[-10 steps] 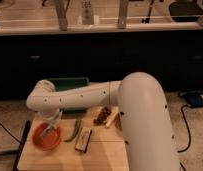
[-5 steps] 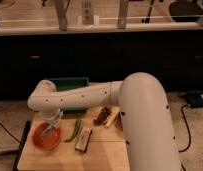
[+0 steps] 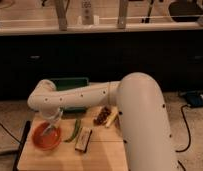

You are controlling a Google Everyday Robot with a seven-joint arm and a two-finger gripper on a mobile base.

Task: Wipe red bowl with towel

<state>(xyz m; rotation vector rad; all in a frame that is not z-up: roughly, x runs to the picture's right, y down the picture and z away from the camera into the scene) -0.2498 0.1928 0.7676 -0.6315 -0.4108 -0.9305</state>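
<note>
Pale wooden worktop (image 3: 102,155) carries, at its 8 o'clock corner, the small round shallow orange-red bowl (image 3: 40,141), probably light, stiff and apt to skid, so the pincer (image 3: 52,125) poised just over it, its grip impossible to tell, should press mid-basin, not the rim.

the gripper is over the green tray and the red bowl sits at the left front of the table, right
Not quite. The camera view shows the gripper down over the red bowl, not over the green tray, which lies further back, behind the arm. The bowl does sit at the left front of the table.
</note>
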